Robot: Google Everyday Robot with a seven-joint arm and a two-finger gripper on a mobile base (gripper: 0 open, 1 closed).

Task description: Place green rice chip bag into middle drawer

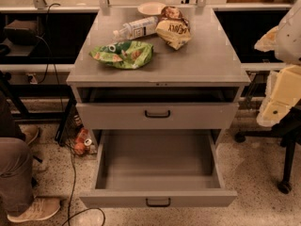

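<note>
In the camera view the crumpled bright-green foil rice chip bag lies left of centre on the grey cabinet top, probably light, soft and slippery, best pinched at a raised crease, with the grey metal middle drawer open below, while the cream gripper hangs at the right edge, well apart from the bag, its state beyond telling.

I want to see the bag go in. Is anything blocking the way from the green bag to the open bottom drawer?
Nothing visible is. The green bag lies on the cabinet top, and the bottom drawer is pulled open with nothing inside. The claw hangs off to the right.
</note>
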